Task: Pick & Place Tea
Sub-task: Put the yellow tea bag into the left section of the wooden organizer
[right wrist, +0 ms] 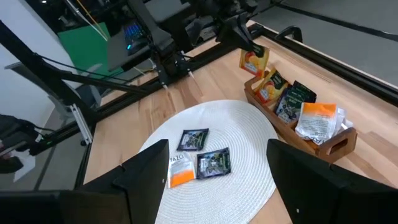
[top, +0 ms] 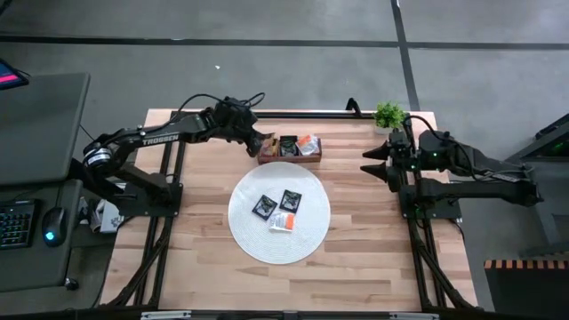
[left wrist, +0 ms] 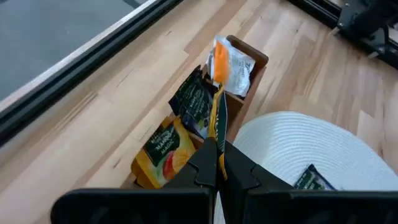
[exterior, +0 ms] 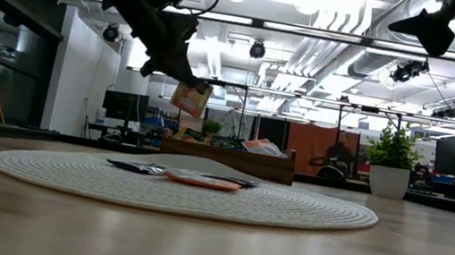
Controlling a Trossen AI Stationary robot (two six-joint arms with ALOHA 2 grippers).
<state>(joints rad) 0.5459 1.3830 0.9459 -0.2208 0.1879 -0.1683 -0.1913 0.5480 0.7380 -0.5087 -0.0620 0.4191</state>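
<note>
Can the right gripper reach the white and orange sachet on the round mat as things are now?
Probably yes. The right gripper is open and holds nothing, and the white and orange sachet lies flat on the round mat. The left gripper is away over the wooden tray.

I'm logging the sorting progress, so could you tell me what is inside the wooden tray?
The wooden tray holds yellow sachets, dark sachets and white-orange sachets, one kind per compartment. Their overlap hides the exact count and the tray floor.

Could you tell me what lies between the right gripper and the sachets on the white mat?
Nothing: in the high view, only bare wooden table separates the open right gripper from the mat holding the sachets.
</note>
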